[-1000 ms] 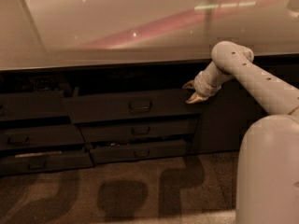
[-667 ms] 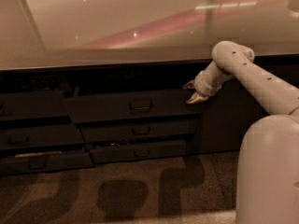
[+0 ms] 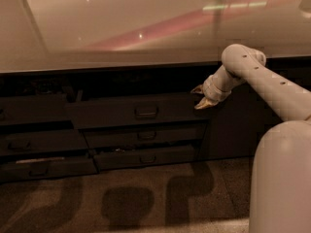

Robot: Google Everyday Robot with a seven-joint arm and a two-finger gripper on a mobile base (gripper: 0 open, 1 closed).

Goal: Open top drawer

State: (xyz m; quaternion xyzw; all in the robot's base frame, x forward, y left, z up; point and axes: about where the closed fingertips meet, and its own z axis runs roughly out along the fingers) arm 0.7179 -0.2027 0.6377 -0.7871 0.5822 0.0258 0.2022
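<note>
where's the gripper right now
In the camera view the gripper is right of centre, at the right end of the top drawer, just below the countertop edge.

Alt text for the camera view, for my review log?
The robot's gripper sits at the upper right corner of the top drawer, away from its central handle. A pale countertop runs above; shallower drawers lie below.

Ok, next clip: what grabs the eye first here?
The pale arm reaching in from the right, its gripper at the right end of the top drawer. That drawer's front seems to stand forward of the shallower drawers beneath it. Above, the glossy counter fills the upper third, crossed by a pink streak of reflection.
</note>
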